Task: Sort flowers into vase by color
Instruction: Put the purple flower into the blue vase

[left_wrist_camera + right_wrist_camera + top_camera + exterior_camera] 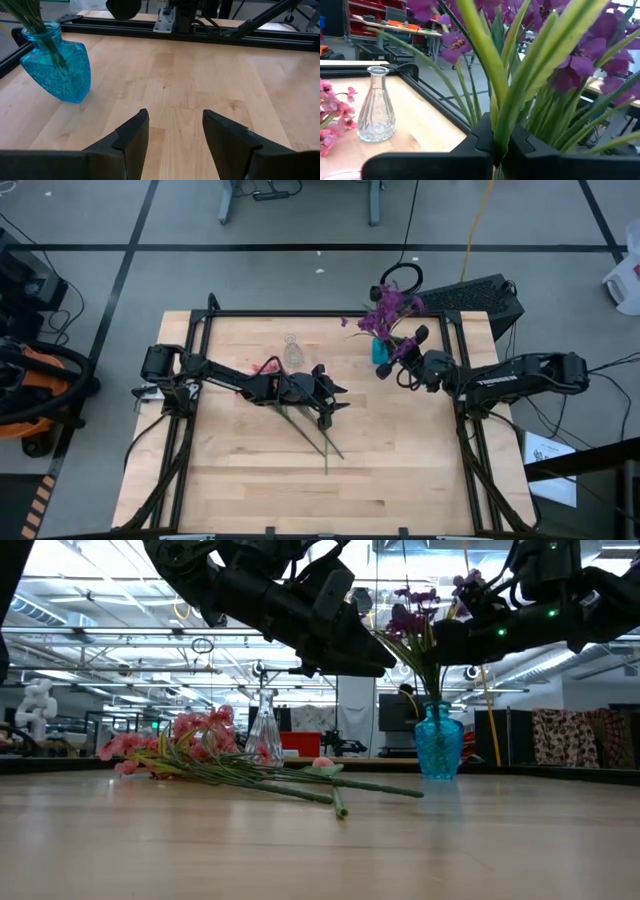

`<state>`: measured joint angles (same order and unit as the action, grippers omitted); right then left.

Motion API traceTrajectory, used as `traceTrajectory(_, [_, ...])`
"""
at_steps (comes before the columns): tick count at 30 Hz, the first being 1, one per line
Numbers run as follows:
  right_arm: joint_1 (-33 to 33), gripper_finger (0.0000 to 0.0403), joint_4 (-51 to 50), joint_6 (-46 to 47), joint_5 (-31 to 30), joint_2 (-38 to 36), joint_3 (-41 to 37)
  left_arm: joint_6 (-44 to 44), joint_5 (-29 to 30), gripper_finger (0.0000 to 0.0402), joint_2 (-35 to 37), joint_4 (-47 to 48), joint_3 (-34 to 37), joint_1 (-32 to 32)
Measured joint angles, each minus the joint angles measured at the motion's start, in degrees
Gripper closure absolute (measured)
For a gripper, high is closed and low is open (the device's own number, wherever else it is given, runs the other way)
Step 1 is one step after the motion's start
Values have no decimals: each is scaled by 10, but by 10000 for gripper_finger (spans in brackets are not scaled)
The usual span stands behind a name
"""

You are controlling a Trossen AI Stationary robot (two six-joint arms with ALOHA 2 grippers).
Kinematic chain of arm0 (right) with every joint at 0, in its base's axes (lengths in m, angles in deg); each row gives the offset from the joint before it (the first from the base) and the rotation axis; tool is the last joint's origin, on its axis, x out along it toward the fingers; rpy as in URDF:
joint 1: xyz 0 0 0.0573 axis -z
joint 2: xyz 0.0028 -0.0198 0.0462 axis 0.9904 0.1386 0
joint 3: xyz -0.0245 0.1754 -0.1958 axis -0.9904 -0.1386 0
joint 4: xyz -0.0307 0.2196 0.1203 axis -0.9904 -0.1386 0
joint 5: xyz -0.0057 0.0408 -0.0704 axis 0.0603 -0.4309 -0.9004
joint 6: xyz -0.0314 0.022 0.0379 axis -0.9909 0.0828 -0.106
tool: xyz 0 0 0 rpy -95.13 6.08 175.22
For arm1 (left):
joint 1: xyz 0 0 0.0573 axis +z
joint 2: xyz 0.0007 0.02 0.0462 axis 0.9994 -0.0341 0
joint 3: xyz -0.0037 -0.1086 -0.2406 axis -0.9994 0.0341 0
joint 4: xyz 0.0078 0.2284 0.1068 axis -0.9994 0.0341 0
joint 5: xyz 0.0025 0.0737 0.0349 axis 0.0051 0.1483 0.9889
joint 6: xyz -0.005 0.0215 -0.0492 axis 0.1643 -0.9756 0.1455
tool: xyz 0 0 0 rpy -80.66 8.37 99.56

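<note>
Right wrist view shows the right tool (496, 145) pinching a purple flower's green stem (512, 107) between its dark fingers, above the blue vase (381, 352) at the counter's (400, 470) far right side, where purple flowers (388, 308) already stand. Left tool (175, 135) hangs spread and empty over mid-counter. Beneath that arm, pink flowers (170, 745) lie flat, stems pointing toward the near edge. A clear glass vase (376, 107) stands empty just beyond them.
</note>
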<state>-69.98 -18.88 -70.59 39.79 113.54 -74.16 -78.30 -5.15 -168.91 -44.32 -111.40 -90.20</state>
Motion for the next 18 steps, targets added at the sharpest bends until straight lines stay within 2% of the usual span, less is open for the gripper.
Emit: traceTrajectory(18, [10,287,-7,17,-14,-16,-2,0,0,209,0,2,0,0])
